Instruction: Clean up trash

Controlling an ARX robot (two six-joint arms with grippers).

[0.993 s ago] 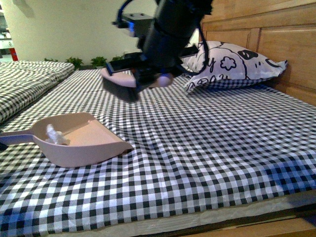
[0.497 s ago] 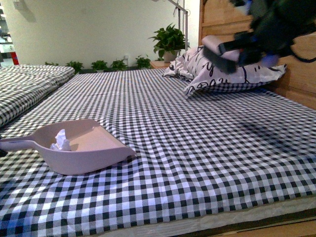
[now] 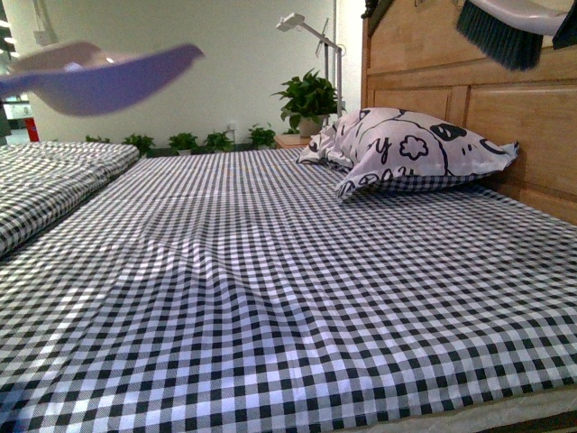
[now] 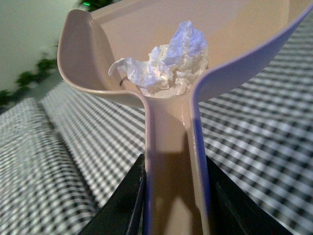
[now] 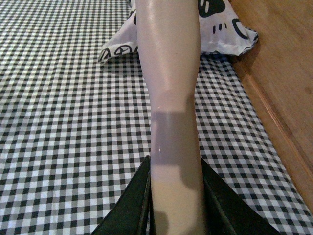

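The trash (image 4: 166, 61), a crumpled wad of white paper, lies inside the beige dustpan (image 4: 234, 29) near where the handle joins the scoop. My left gripper (image 4: 176, 196) is shut on the dustpan's handle. In the front view the dustpan (image 3: 99, 77) hangs high at the upper left, well above the bed; the trash is hidden there. My right gripper (image 5: 173, 196) is shut on the brush (image 5: 168, 73) by its beige handle. The brush's dark bristles (image 3: 500, 38) show at the top right of the front view, in front of the headboard.
A bed with a black-and-white checked cover (image 3: 297, 289) fills the front view. A white pillow with black cartoon prints (image 3: 410, 149) leans against the wooden headboard (image 3: 433, 63) at the right. Potted plants (image 3: 306, 99) and a lamp stand behind the bed.
The dustpan has been lifted off the bed cover to the upper left, with the trash in it. The brush has risen from beside the pillow to the top right corner.
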